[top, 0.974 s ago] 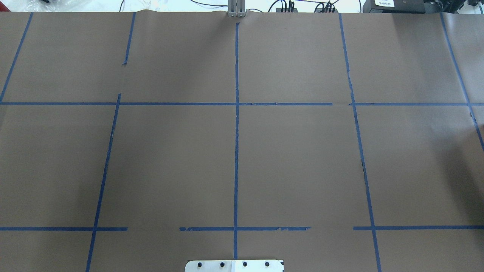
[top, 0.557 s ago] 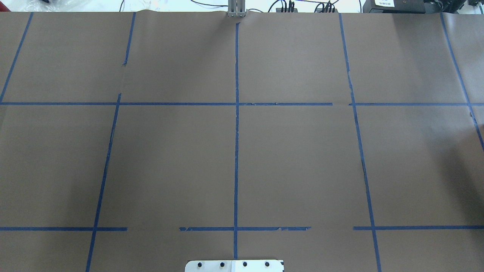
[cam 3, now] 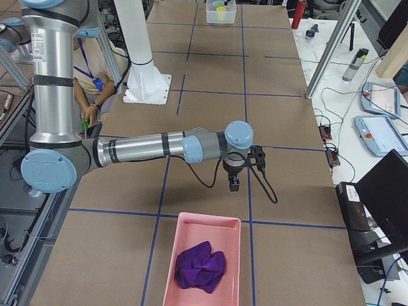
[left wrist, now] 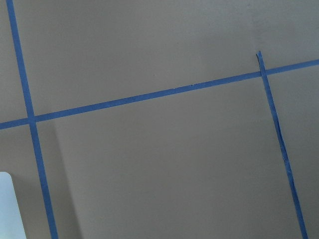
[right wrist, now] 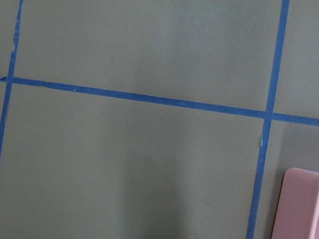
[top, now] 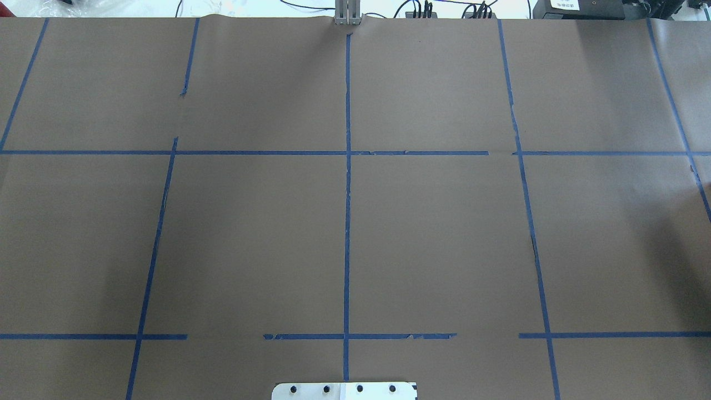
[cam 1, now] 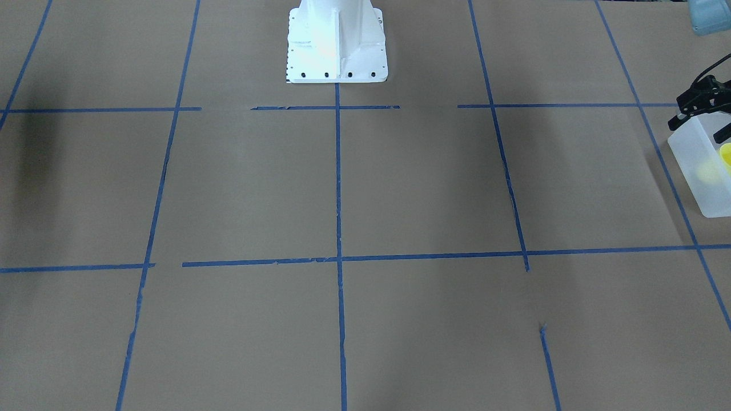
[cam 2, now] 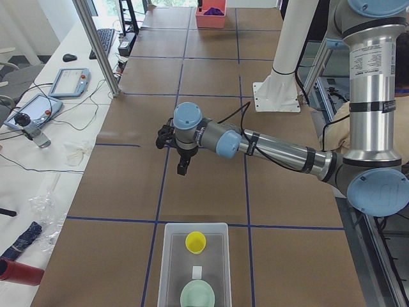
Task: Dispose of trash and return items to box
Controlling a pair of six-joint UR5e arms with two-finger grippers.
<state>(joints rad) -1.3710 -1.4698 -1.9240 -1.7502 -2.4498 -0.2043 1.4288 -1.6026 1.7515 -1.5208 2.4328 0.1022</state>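
The frosted white box [cam 2: 213, 268] stands at the table's left end. The yellow cup [cam 2: 195, 242] and the mint-green bowl [cam 2: 198, 296] sit inside it. The box [cam 1: 698, 165] and cup [cam 1: 727, 154] also show at the front-facing view's right edge. My left gripper [cam 2: 182, 167] hangs over bare table, apart from the box; it is open. Black parts of it [cam 1: 699, 98] show above the box in the front-facing view. My right gripper [cam 3: 234, 182] hangs just beyond the pink tray [cam 3: 175, 255]; it is open.
A crumpled purple thing [cam 3: 201, 268] lies in the pink tray. A corner of the box [left wrist: 7, 206] shows in the left wrist view and a corner of the tray [right wrist: 301, 204] in the right wrist view. The white robot base [cam 1: 337, 43] stands at mid-table.
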